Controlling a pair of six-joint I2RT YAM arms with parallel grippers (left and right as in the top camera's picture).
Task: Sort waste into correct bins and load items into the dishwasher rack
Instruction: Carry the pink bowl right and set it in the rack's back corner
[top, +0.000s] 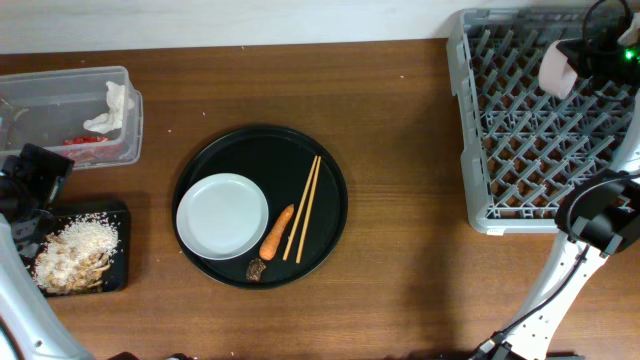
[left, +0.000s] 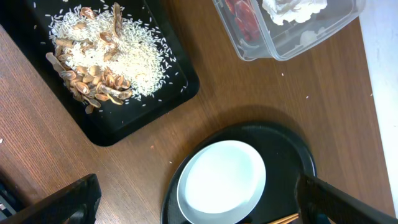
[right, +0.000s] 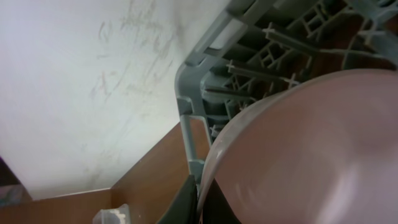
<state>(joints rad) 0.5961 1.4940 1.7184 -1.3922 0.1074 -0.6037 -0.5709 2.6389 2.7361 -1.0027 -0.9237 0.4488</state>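
Bowl gripped by right end effector near far edge of rack, left end effector spread wide

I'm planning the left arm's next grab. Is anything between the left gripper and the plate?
Nothing visible. Only bare table and the round tray's rim lie between the open left gripper and the plate; carrot and chopsticks lie on its far side.

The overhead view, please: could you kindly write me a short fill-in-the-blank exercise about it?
The white plate lies on the round black ___. The orange carrot lies between that plate and the two wooden ___. The crumpled white tissue sits in the clear plastic ___.
Missing words: tray, chopsticks, tub.
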